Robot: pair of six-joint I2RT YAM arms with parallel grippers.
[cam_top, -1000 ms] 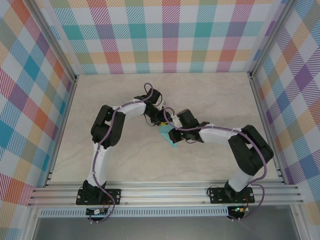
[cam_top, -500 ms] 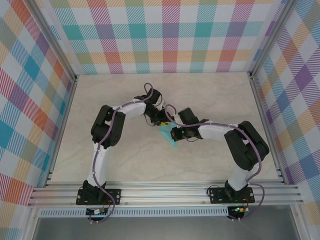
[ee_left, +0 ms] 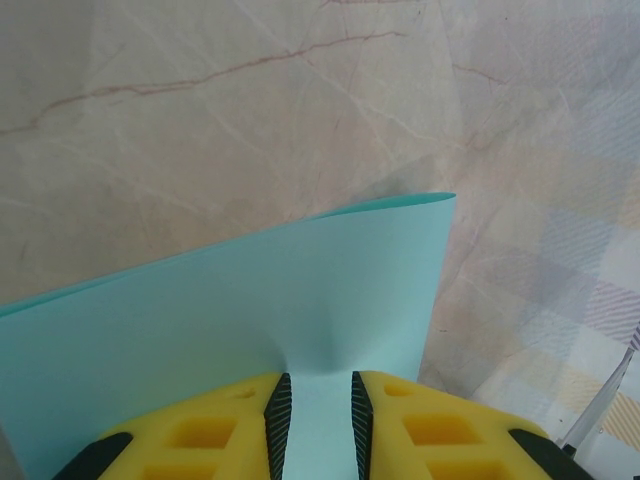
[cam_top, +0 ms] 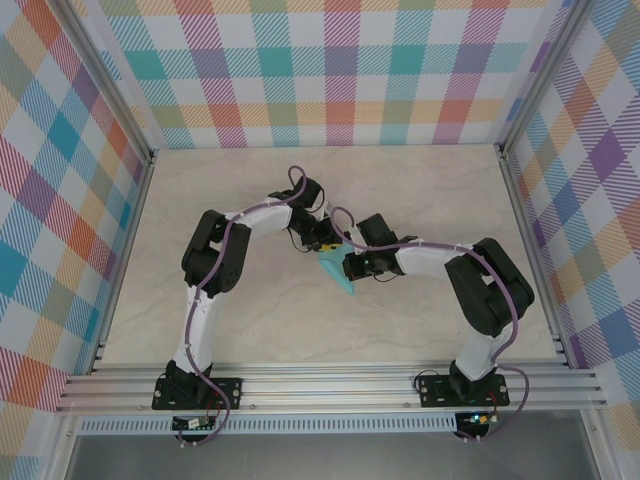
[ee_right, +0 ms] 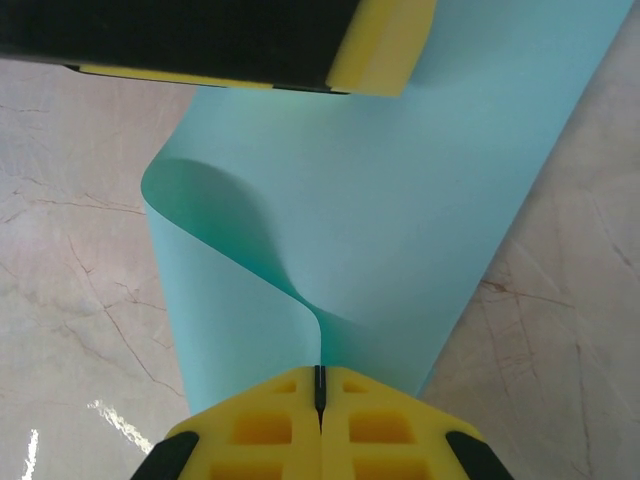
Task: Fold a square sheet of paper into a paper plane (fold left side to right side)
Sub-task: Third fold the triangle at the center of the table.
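The light-turquoise sheet of paper (cam_top: 339, 278) is held mid-table between both grippers, bent over on itself rather than flat. In the right wrist view my right gripper (ee_right: 320, 372) is shut on an edge of the sheet (ee_right: 420, 190), which curls up from the jaws in a loop. My left gripper (ee_left: 318, 382) stands open, its fingertips (ee_left: 276, 392) against the paper (ee_left: 250, 300), which shows in the gap and dimples just ahead of them. From above, the left gripper (cam_top: 322, 248) sits just behind the right gripper (cam_top: 347, 268). One left finger (ee_right: 250, 40) shows across the top of the right wrist view.
The pale marble tabletop (cam_top: 250, 320) spreads all round the paper. Aluminium rails (cam_top: 330, 385) run along the near edge, and checked walls (cam_top: 330, 80) close in the back and both sides.
My right elbow and forearm have shifted a little left, and the gripper has lowered, carrying the paper's edge with it. The left arm has stayed put.
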